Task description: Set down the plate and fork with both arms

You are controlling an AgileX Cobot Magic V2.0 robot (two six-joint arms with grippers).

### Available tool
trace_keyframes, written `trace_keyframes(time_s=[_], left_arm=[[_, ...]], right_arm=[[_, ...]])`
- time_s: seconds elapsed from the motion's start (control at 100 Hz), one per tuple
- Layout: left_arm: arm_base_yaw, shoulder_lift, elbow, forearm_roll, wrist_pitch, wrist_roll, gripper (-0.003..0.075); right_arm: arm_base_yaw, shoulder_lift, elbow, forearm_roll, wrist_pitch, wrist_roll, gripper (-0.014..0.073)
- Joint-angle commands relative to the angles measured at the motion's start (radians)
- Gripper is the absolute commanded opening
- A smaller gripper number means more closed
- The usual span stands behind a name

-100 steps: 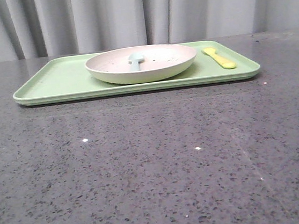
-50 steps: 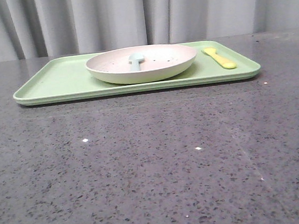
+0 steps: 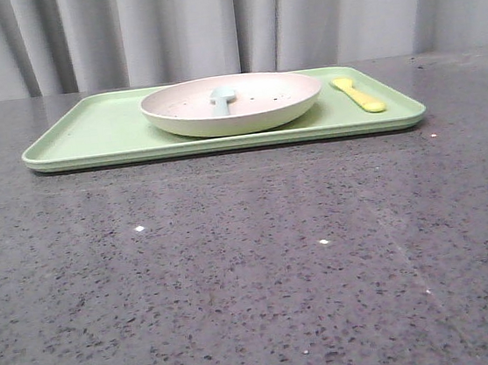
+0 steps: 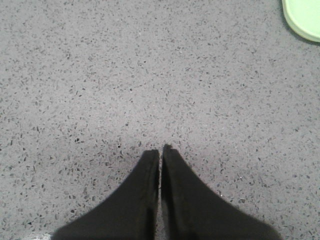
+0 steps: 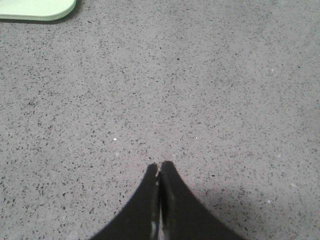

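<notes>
The plate (image 3: 232,105), cream-pink inside with dark specks, sits on the light-green tray (image 3: 97,133) at the back of the table. A pale blue-green utensil (image 3: 221,100) lies inside the plate. On the tray to the right of the plate lies the yellow fork (image 3: 358,94). Neither arm shows in the front view. My left gripper (image 4: 160,151) is shut, with nothing in it, over bare grey table. My right gripper (image 5: 159,167) is shut too, also over bare table. A corner of the tray (image 4: 305,20) shows in the left wrist view and another tray corner (image 5: 35,9) in the right wrist view.
The speckled grey stone table (image 3: 253,261) stretches in front of the tray. Grey curtains (image 3: 226,21) hang behind the table's far edge.
</notes>
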Motion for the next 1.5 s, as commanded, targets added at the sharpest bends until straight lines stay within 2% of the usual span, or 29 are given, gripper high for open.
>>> trace_keyframes(time_s=[0.0,0.27,1.1,1.19,1.36,1.49], left_arm=[[0.001,-0.03,-0.011,-0.005,-0.067,-0.002,-0.002],[0.001,-0.147,0.095,-0.005,-0.076,-0.002,-0.002],[0.001,-0.152,0.097,-0.005,-0.092,-0.002,-0.002],[0.001,-0.152,0.111,0.004,-0.194,-0.002,-0.002],[-0.068,-0.173,0.217,0.01,-0.602,-0.002,-0.002],[-0.128,-0.215,0.333,0.027,-0.805,-0.002,-0.002]], right_arm=[[-0.006,0.007,-0.023,-0.027,-0.054,-0.004,-0.0068],[-0.006,0.007,-0.023,-0.027,-0.023,-0.004,-0.0068],[-0.006,0.007,-0.023,-0.027,-0.023,-0.004,-0.0068],[-0.006,0.007,-0.023,-0.027,-0.023,-0.004,-0.0068],[-0.006,0.007,-0.023,-0.027,-0.023,-0.004,-0.0068],[-0.006,0.007,-0.023,-0.027,-0.023,-0.004,-0.0068]])
